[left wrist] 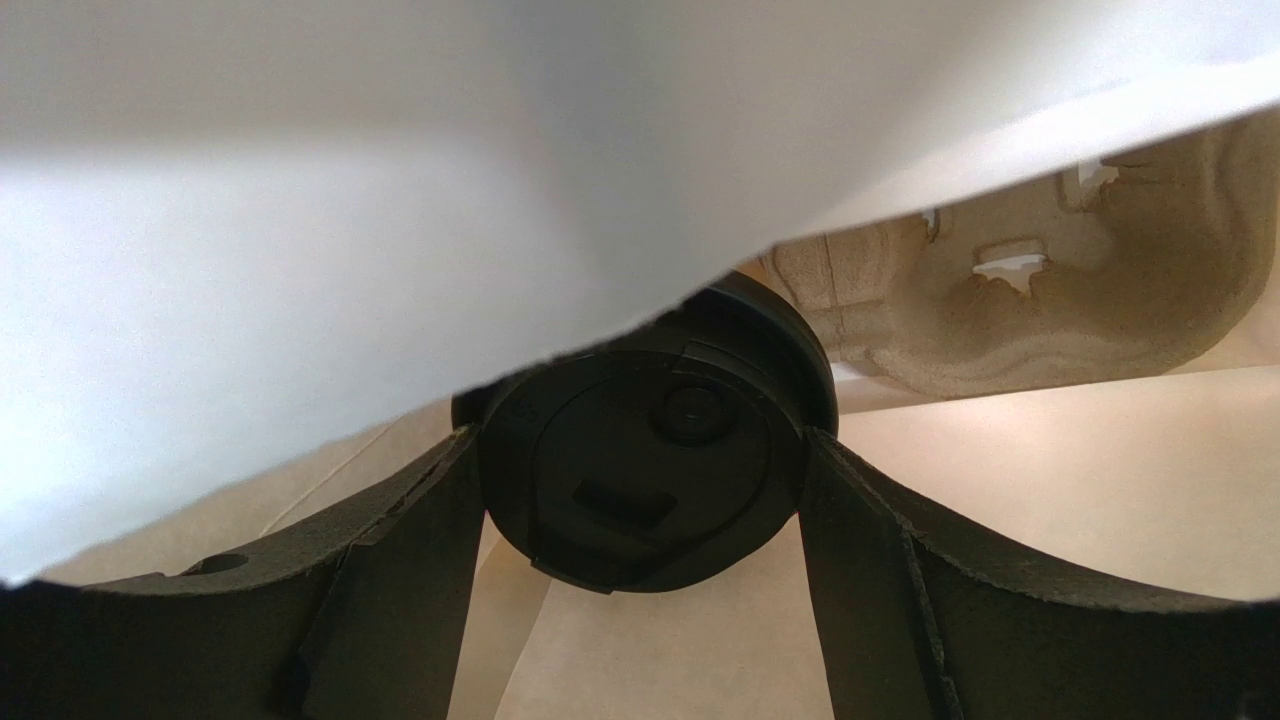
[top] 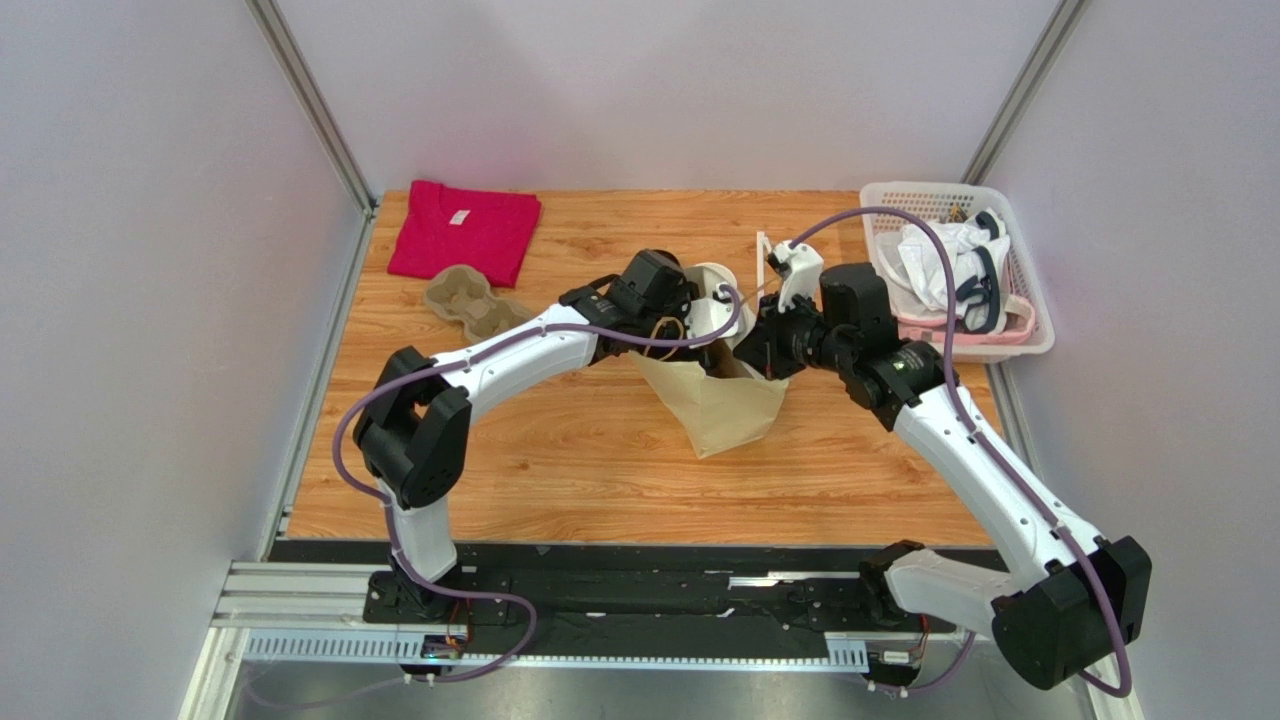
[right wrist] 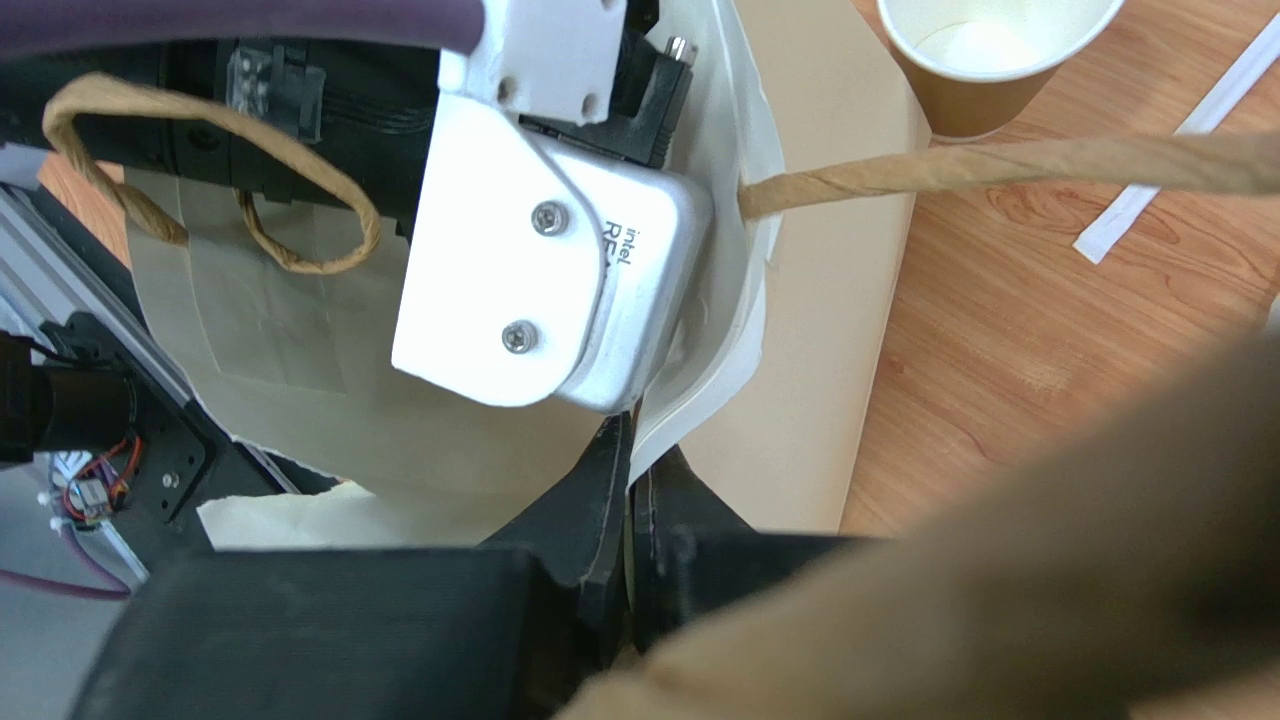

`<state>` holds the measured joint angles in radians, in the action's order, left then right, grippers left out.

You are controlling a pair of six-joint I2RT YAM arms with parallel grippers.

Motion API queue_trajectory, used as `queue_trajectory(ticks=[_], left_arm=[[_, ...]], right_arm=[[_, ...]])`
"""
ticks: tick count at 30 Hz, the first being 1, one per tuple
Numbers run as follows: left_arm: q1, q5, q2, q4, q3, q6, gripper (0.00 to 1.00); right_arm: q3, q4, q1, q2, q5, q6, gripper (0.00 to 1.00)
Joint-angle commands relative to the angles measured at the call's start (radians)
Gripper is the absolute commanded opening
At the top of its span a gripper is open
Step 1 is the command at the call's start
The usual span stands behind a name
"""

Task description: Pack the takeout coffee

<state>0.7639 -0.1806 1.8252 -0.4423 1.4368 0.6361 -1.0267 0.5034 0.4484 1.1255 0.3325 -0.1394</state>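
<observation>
Inside the paper bag (top: 721, 408), the left gripper (left wrist: 643, 444) clasps the takeout coffee (left wrist: 655, 495) by its lid; the right gripper (right wrist: 633, 488) pinches the bag's rim, jaws closed; keep the mouth wide, lower the cup upright, release only once it is seated.

- The paper bag (top: 718, 393) lies mid-table, between the two arms.
- Inside it, the takeout coffee (left wrist: 657, 450) sits between the left gripper's (left wrist: 649, 503) fingers, with a pulp cup carrier (left wrist: 1022, 300) behind.
- A folded shirt (top: 463, 230) lies far-left and a basket (top: 917, 189) far-right.
</observation>
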Motion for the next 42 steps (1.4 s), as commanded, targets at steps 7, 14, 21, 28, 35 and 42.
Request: queue_trajectory(ticks=[7,14,21,28,35,42], left_arm=[[0.0,-0.099,-0.055,-0.228,-0.11,0.048,0.07],[0.002,-0.102,-0.121,-0.322,-0.173,0.043,0.06],[0.031,-0.054,-0.161,-0.326,-0.213,-0.021,0.06],[0.058,0.004,-0.145,-0.237,-0.226,-0.101,0.06],[0.071,0.015,-0.141,-0.194,-0.259,-0.111,0.07],[0.081,0.033,-0.092,-0.217,-0.246,-0.113,0.07]], right_arm=[[0.046,0.06,0.038,-0.092,0.086,0.043,0.0],[0.017,0.106,0.035,-0.063,0.16,0.06,0.0],[-0.026,0.191,0.038,-0.01,0.252,0.092,0.0],[-0.015,0.123,0.113,-0.067,0.019,0.017,0.21],[-0.01,0.064,0.128,-0.173,-0.145,-0.046,0.37],[0.016,0.087,0.13,-0.188,-0.13,-0.012,0.41]])
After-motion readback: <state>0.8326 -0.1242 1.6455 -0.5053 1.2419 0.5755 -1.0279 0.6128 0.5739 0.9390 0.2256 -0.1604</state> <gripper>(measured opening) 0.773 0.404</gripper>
